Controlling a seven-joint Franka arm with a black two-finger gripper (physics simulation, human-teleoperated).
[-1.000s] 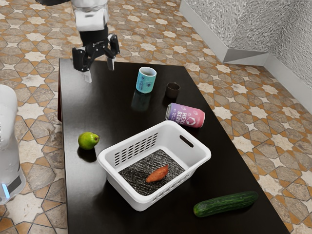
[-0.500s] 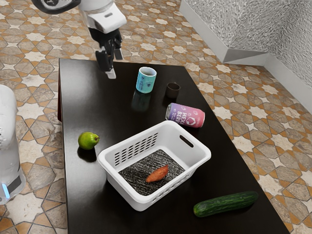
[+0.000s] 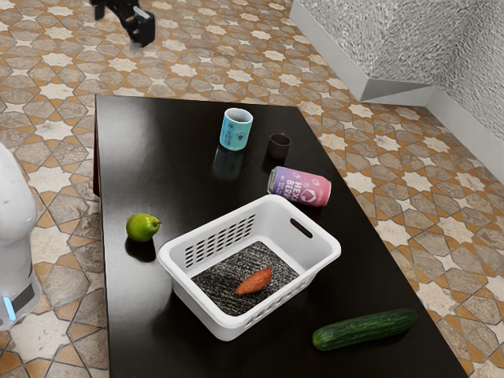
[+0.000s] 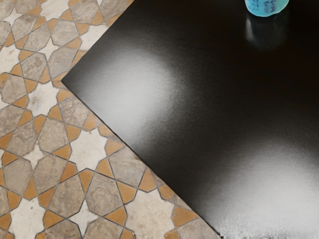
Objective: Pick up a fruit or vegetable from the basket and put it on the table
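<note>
Black two-finger gripper (image 3: pixel 118 30) is high beyond the far end of the table (image 3: pixel 157 315), fingers apart and well spread, nothing seen between them. Wrist view looks down on a bare corner of the tabletop, with the blue mug (image 4: pixel 267 6) near — no produce beneath the hand. Sweet potato (image 3: pixel 254 281), the likely pick, lies inside the white basket (image 3: pixel 201 307) on its dark speckled bottom, roughly in line with the long walls. A pear (image 3: pixel 142 227) and a cucumber (image 3: pixel 365 329) rest on the tabletop outside, so neither calls for lifting out; whether either came from the basket, cannot tell. Drinks can (image 3: pixel 299 187) on its side just beyond the basket, small dark cup (image 3: pixel 279 146) past it. Step in hand, as I judge it: approach, jaws spread to leave room for the root. Next, the hand should come over the basket and turn so the fingers straddle the narrow waist, one dropping between root and nearer long wall. Risks: knuckles catching the rim, or the tapered root rolling as the pads close. Set-down wants flat bare wood — the stretch between pear and mug looks roomy enough.
</note>
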